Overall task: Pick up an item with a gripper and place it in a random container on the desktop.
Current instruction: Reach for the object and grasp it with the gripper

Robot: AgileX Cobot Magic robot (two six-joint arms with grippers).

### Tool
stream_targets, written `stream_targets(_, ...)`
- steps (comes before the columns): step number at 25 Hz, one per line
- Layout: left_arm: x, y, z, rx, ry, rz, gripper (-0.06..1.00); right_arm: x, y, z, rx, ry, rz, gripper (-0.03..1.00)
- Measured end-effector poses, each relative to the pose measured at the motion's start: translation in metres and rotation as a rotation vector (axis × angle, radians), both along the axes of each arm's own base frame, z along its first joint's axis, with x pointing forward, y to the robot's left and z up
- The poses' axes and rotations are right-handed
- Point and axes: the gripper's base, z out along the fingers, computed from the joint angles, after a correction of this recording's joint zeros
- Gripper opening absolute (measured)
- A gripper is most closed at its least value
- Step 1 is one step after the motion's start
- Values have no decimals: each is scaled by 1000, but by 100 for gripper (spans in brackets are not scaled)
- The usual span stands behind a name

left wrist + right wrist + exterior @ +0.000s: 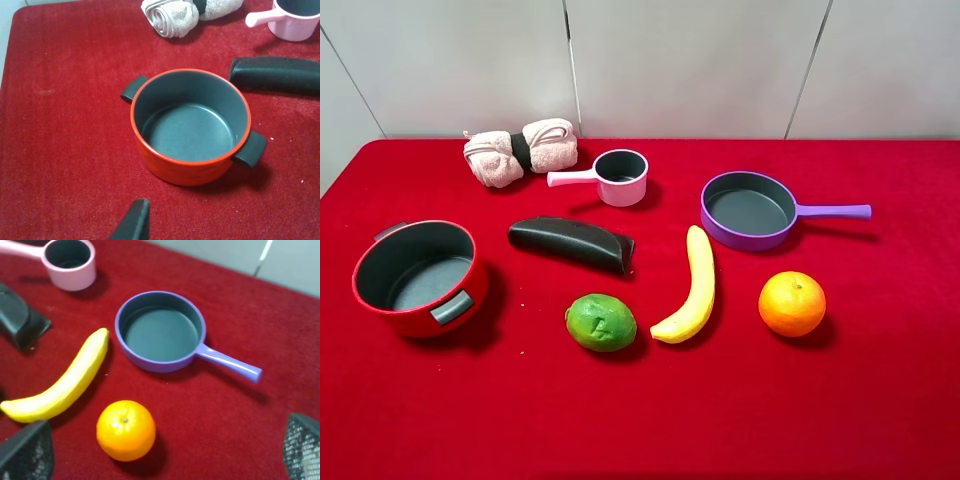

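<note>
The green lime point(601, 322) lies on the red-clothed desktop point(880, 400), front centre, left of the banana. It is out of both wrist views. The pink saucepan point(622, 177) stands upright and empty at the back centre, handle pointing left; it also shows in the left wrist view point(296, 21) and the right wrist view point(70, 262). No arm shows in the exterior view. My right gripper point(165, 460) is open and empty, above the cloth near the orange. Only one dark fingertip point(134, 220) of my left gripper shows, near the red pot.
A red pot point(418, 277) with grey handles stands at the left. A black oblong object point(572, 242) lies mid-table. A yellow banana point(692, 285), an orange point(792, 303) and a purple frying pan point(750, 209) are at the right. A rolled pink towel point(520, 151) lies at the back.
</note>
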Motion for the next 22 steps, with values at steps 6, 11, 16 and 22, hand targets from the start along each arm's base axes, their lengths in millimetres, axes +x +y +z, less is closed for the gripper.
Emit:
stream_targets(6, 0, 0, 0, 0, 0, 0, 99, 22, 22, 4, -35, 69, 169, 69)
stream_targets(11, 0, 0, 0, 0, 0, 0, 99, 41, 47, 3, -77, 129, 292, 69)
stream_targets(16, 0, 0, 0, 0, 0, 0, 99, 56, 75, 1, -121, 181, 401, 69)
stream_targets(22, 0, 0, 0, 0, 0, 0, 99, 64, 110, -9, -168, 242, 526, 69)
